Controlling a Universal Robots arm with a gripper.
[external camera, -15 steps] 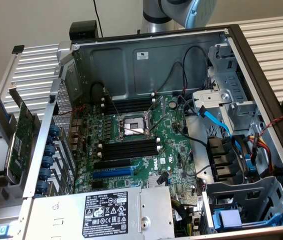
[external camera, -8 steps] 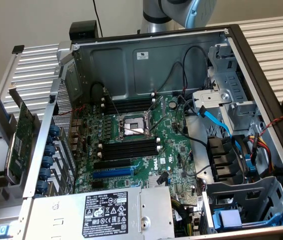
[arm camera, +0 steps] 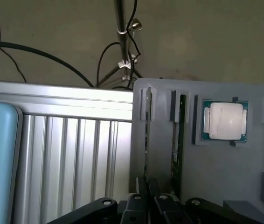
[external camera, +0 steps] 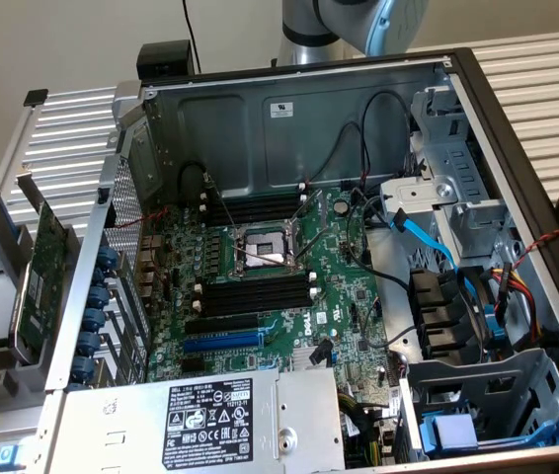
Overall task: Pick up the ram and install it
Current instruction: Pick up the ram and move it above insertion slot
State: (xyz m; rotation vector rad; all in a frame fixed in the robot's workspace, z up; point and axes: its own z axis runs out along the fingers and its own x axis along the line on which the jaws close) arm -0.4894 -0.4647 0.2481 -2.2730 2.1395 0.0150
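Note:
The ram [arm camera: 146, 140] stands on edge in a narrow slot of a grey holder tray [arm camera: 216, 186], seen as a thin dark strip. My gripper [arm camera: 148, 184] is at the stick's near end, its black fingers [arm camera: 138, 198] drawn close together on either side of it. A second green stick [arm camera: 177, 144] stands in the neighbouring slot, apart from the fingers. In the exterior view the open computer case [external camera: 299, 99] shows its motherboard with long black memory slots [external camera: 255, 293] beside the processor socket [external camera: 265, 247].
A processor chip [arm camera: 224, 120] lies in a recess of the grey tray. Ribbed metal table [arm camera: 76, 158] runs beside the tray. A wide green expansion card [external camera: 38, 281] stands in a holder at the exterior view's left. Cables and a drive cage [external camera: 477, 385] crowd the case's right side.

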